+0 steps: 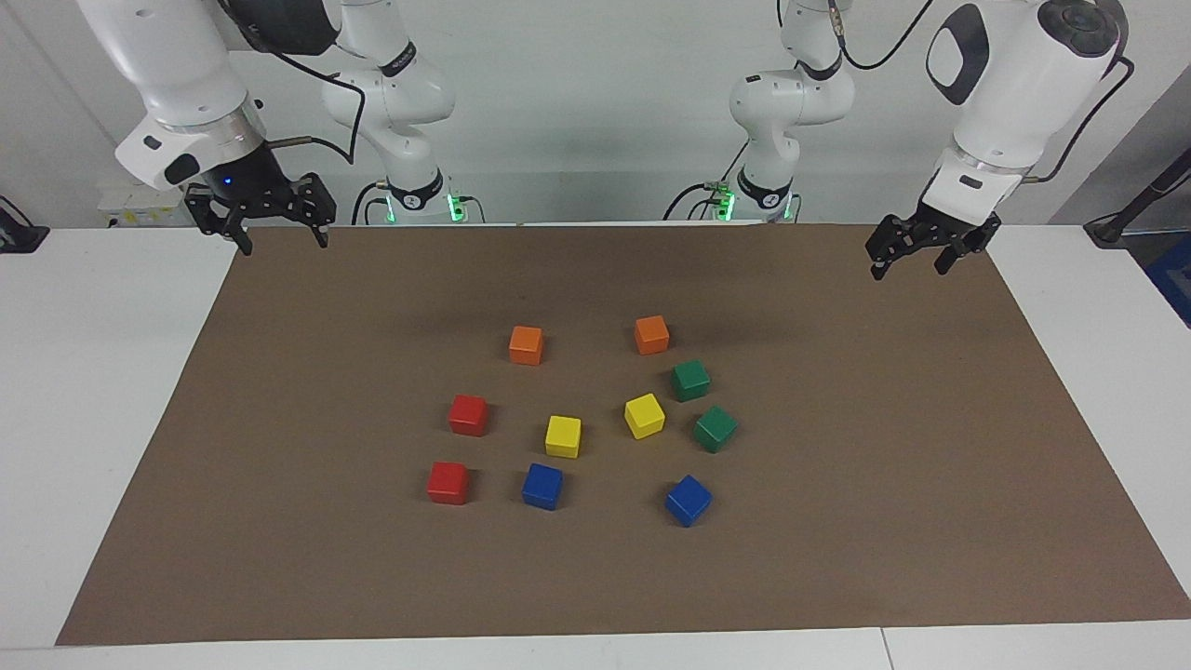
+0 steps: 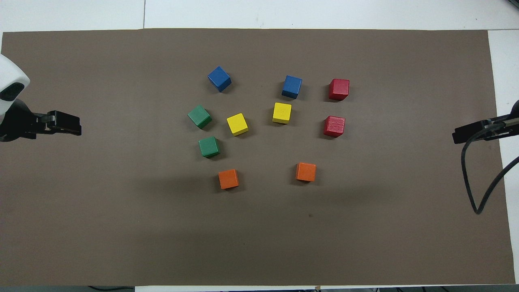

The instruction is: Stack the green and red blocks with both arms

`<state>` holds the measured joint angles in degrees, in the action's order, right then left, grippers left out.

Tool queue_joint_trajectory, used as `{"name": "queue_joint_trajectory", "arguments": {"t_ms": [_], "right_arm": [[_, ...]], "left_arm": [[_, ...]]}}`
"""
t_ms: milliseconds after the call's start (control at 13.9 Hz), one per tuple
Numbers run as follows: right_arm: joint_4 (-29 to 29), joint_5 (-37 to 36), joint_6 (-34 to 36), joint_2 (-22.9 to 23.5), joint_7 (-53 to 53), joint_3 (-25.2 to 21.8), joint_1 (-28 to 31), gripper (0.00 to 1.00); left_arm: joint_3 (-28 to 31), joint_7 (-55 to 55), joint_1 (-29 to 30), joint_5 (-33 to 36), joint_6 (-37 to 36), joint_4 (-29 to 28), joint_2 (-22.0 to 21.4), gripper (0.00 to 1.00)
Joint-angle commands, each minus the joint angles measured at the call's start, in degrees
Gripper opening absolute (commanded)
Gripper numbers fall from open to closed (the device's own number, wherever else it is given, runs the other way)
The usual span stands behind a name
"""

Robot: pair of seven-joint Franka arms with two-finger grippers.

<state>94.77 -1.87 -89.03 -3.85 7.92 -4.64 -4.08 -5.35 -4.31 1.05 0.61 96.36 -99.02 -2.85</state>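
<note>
While both arms wait, left gripper (image 1: 907, 261) and right gripper (image 1: 279, 233) hang released over the mat's ends. Greens (image 1: 690, 380) lie toward the left arm's end, reds (image 1: 468, 414) toward the right's; apparently nothing stacked.

Green blocks (image 2: 204, 132), red blocks (image 2: 336, 107) apart, unstacked on mat (image 2: 121, 223).

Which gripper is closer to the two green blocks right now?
Left. The left gripper hangs open over the mat's edge at the green blocks' end; the right gripper hangs open over the red blocks' end.
</note>
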Motion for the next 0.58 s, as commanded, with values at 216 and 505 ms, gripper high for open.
{"name": "queue_joint_trajectory", "arguments": {"t_ms": [216, 505], "right_arm": [[1.7, 0.1, -1.1, -1.3, -1.2, 0.4, 0.4, 1.0], [1.6, 0.0, -1.3, -1.3, -0.7, 0.3, 1.0, 1.0]], "left_arm": [[0.1, 0.5, -0.3, 0.4, 0.1, 0.3, 0.3, 1.0], [0.0, -3.0, -0.3, -0.1, 3.9, -3.9, -1.4, 1.0]]}}
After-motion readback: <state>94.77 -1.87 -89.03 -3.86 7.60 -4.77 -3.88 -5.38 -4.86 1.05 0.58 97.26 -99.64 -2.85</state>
